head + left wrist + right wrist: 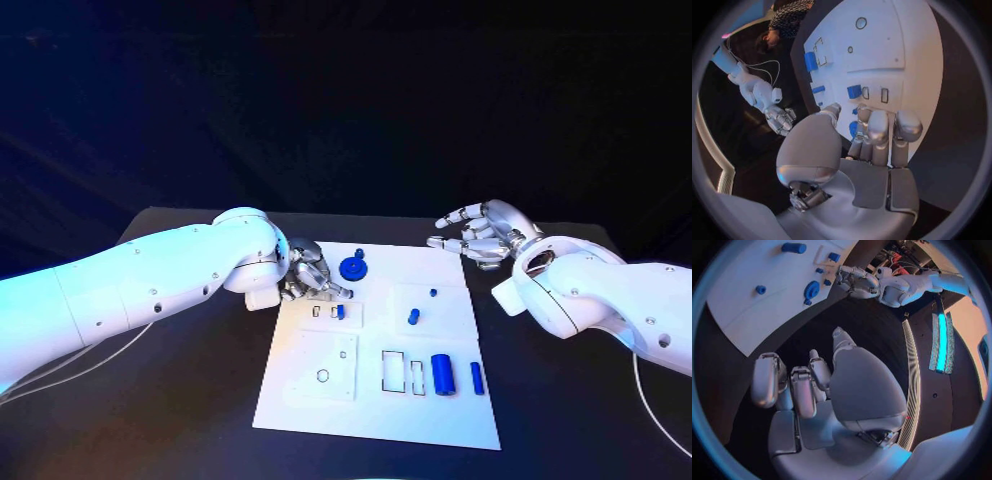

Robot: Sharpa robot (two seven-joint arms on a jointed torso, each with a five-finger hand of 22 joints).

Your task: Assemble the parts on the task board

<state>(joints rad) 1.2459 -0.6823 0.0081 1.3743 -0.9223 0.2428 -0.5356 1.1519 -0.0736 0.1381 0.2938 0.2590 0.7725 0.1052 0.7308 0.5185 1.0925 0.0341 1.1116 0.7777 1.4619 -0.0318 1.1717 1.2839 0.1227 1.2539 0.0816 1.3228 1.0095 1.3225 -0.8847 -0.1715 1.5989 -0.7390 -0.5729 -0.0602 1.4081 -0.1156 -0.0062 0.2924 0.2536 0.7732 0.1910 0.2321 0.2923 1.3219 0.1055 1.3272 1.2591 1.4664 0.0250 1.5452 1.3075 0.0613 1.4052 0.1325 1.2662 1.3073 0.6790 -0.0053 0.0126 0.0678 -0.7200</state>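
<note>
Black table (173,400) | white task board (375,410), blue parts (443,374) | both hands empty, fingers curled

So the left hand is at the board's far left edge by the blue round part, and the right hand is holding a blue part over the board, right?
Not quite. The left hand is at the board's far left edge by the blue round part, but the right hand holds nothing. The right wrist view shows its fingers curled and bare, above the dark table beside the board.
</note>
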